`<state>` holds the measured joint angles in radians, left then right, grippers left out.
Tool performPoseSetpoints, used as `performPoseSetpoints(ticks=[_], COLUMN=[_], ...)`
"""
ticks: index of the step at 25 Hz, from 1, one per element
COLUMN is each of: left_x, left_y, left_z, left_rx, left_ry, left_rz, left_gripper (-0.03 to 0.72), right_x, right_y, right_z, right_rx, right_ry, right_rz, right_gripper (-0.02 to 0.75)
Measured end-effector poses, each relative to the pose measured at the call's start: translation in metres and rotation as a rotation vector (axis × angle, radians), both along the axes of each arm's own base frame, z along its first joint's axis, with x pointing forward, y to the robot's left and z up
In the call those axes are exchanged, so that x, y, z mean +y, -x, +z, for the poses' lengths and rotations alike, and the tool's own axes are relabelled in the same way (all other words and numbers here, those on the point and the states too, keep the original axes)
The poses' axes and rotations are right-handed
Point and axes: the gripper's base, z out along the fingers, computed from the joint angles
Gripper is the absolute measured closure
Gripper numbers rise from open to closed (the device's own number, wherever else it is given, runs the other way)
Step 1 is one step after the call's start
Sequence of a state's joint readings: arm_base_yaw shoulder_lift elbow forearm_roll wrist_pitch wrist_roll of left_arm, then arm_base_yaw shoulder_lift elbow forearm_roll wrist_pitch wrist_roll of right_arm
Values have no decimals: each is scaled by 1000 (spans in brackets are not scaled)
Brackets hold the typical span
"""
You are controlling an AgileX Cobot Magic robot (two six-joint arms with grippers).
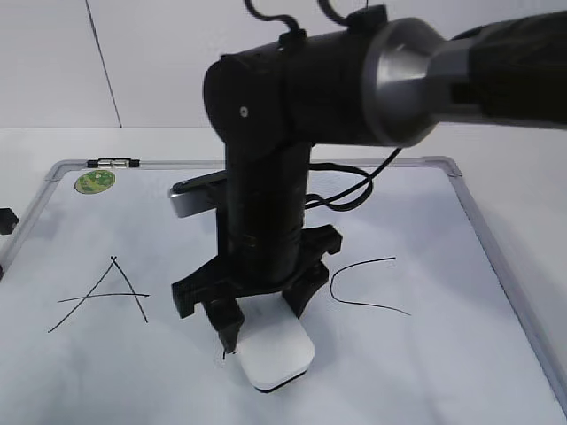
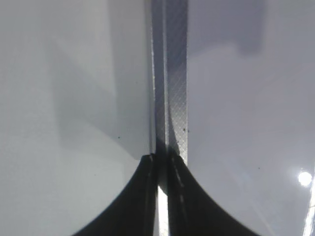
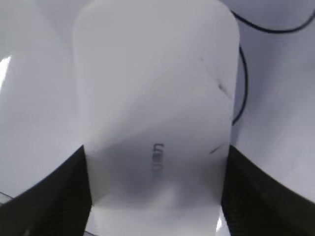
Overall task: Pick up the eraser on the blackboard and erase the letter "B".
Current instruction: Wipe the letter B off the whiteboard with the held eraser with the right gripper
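The white eraser (image 1: 276,352) lies flat on the blackboard (image 1: 443,266), between the "A" and the "C". My right gripper (image 1: 264,323) reaches across the middle and is shut on the eraser's sides. The right wrist view shows the eraser (image 3: 157,93) between the black fingers of that gripper (image 3: 155,196). Of the letter "B" only a thin black stroke (image 1: 224,353) shows at the eraser's left edge. It also shows as a curved line in the right wrist view (image 3: 243,83); the rest is hidden. My left gripper (image 2: 162,169) is shut on nothing above the board's frame (image 2: 176,73) at the left edge (image 1: 6,220).
The letter "A" (image 1: 104,297) is drawn left of the eraser and the "C" (image 1: 359,285) right of it. A round green sticker (image 1: 94,181) sits in the board's far left corner. A black cable (image 1: 354,193) hangs from the right arm over the board.
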<state>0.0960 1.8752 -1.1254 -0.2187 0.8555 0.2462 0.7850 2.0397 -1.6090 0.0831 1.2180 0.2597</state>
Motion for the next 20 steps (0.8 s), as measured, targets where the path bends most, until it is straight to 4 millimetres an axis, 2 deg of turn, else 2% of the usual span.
performPoseSetpoints(ticks=[6, 11, 20], left_x=[0, 0, 0], left_y=[0, 0, 0], left_z=[0, 0, 0], left_rx=[2, 4, 4], left_ry=[0, 1, 2], left_rz=[0, -1, 0], left_gripper=[673, 673, 673], right_x=[21, 22, 23], right_y=[-1, -3, -6], right_z=[-17, -28, -30], right_rx=[7, 21, -6], right_ry=[11, 30, 70], right_rz=[58, 84, 112], right_gripper=[214, 214, 214])
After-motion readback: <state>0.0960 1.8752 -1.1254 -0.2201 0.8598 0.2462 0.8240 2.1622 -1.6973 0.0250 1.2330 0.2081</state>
